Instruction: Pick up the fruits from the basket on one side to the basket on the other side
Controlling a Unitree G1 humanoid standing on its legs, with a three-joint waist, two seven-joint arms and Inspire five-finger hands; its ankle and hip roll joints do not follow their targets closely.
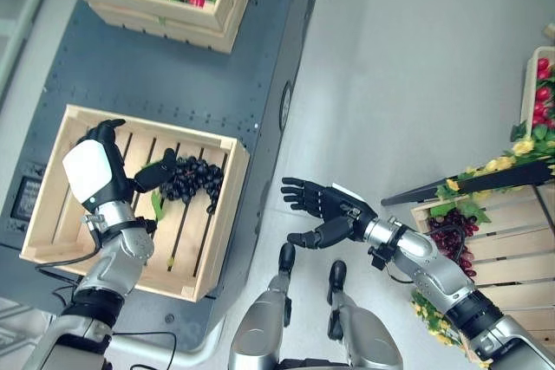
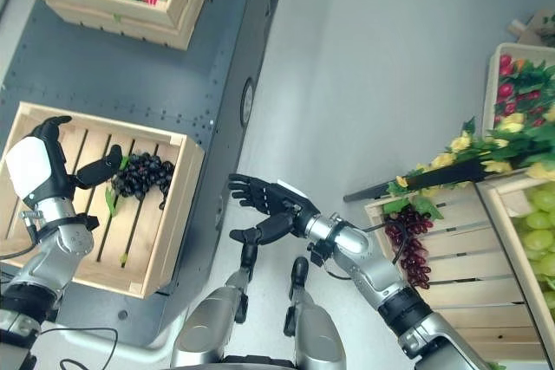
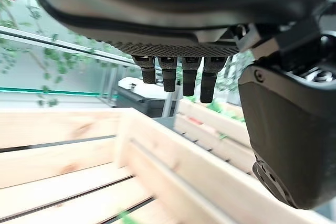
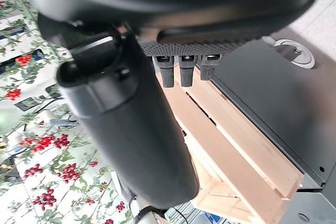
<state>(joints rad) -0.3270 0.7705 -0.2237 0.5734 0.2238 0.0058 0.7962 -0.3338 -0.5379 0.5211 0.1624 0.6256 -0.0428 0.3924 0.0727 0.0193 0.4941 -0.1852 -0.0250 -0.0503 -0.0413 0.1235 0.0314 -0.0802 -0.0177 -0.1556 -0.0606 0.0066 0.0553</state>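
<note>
The left hand (image 1: pixel 97 166) hangs over the left crate (image 1: pixel 227 214), fingers loose and holding nothing, thumb pointing at the dark grapes (image 1: pixel 192 179) lying on the slats just past its tip, bunch stretched toward the right wall. The right hand (image 1: pixel 328 205) (also open, empty) hovers over the floor, well apart from the right crate's grapes (image 1: pixel 451 236).

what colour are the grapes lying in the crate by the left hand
Dark purple, almost black. The grapes lie in the wooden crate beside the left hand; clearest in the left eye view.
</note>
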